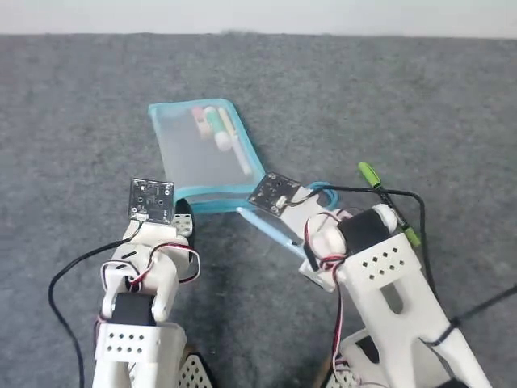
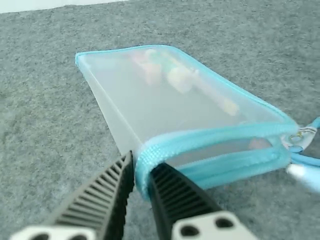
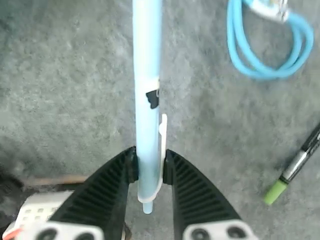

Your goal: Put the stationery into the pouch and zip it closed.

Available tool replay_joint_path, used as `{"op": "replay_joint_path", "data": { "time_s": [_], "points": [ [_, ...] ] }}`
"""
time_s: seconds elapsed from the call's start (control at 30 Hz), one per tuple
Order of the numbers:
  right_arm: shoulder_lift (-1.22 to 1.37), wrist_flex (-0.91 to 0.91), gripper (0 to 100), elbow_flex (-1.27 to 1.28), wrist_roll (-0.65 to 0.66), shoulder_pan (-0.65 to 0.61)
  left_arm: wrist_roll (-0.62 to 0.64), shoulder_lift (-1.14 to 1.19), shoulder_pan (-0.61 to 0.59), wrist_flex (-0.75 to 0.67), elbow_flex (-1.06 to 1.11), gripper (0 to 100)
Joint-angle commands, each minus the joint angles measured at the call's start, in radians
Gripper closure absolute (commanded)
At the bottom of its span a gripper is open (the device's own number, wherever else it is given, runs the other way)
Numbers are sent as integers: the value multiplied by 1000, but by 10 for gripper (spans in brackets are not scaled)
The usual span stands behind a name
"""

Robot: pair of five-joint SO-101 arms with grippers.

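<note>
A translucent pouch (image 1: 202,149) with a light-blue zipper edge lies on the grey carpet, with several stationery items (image 1: 218,129) inside it. In the left wrist view my left gripper (image 2: 142,175) is shut on the corner of the open zipper edge of the pouch (image 2: 165,110). That gripper (image 1: 184,220) sits at the pouch's near-left corner. My right gripper (image 3: 149,167) is shut on the clip end of a light-blue pen (image 3: 147,75). The pen (image 1: 266,225) points its tip toward the pouch's mouth, just outside it. Its tip (image 2: 305,175) shows beside the pouch's zipper end.
A green-capped dark pen (image 1: 388,202) lies on the carpet to the right of the right arm; the right wrist view has this green pen (image 3: 295,167) too. The pouch's blue loop strap (image 3: 265,45) lies near the zipper pull (image 2: 300,135). A black cable runs over the right arm.
</note>
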Motion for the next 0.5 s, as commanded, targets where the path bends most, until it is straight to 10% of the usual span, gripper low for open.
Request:
{"op": "replay_joint_path", "data": {
  "time_s": [0.0,0.47],
  "points": [
    [93,-45,991,-75,-75,-61,17,-11,11,-9,-68,989],
    [750,33,991,-706,-204,-65,11,-18,11,-9,-53,989]
  ]
}}
